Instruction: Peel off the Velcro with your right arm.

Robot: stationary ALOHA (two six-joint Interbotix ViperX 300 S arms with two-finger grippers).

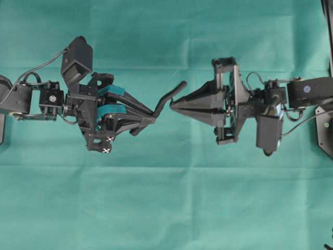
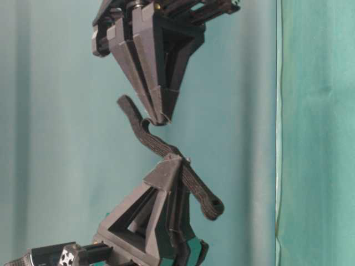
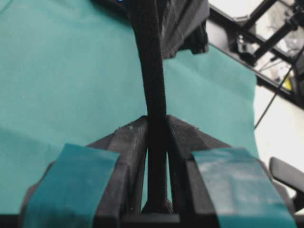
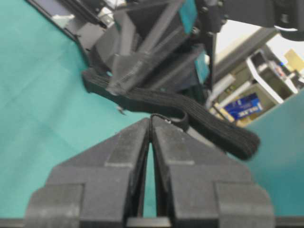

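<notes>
— What lies under your tools?

— A teal cloth (image 1: pixel 166 208) covers the whole worktop, smooth apart from faint fold lines, and both my tools hang above it, tip to tip. In the table-level view more of the same teal cloth rises behind them as a backdrop.

— And the room?

— Only scraps of it. Past my left tool (image 3: pixel 156 124) I see black frame bars (image 3: pixel 266 28) and a pale floor beyond the cloth's edge. Past my right tool (image 4: pixel 151 119) there is shelving with a blue box (image 4: pixel 244 107), blurred.

— Where is the Velcro (image 1: pixel 169 97)?

— Between the two tools, off the cloth. My left tool, the one with teal tape (image 3: pixel 71 183) on its fingers, is clamped on the strap's middle, so one end sticks out behind its tips and the other reaches toward my right tool.

— And the right one?

— Its plain dark fingers are pressed together, tips at a thin curl of the strap. Whether that layer is actually pinched, I cannot tell.
</notes>
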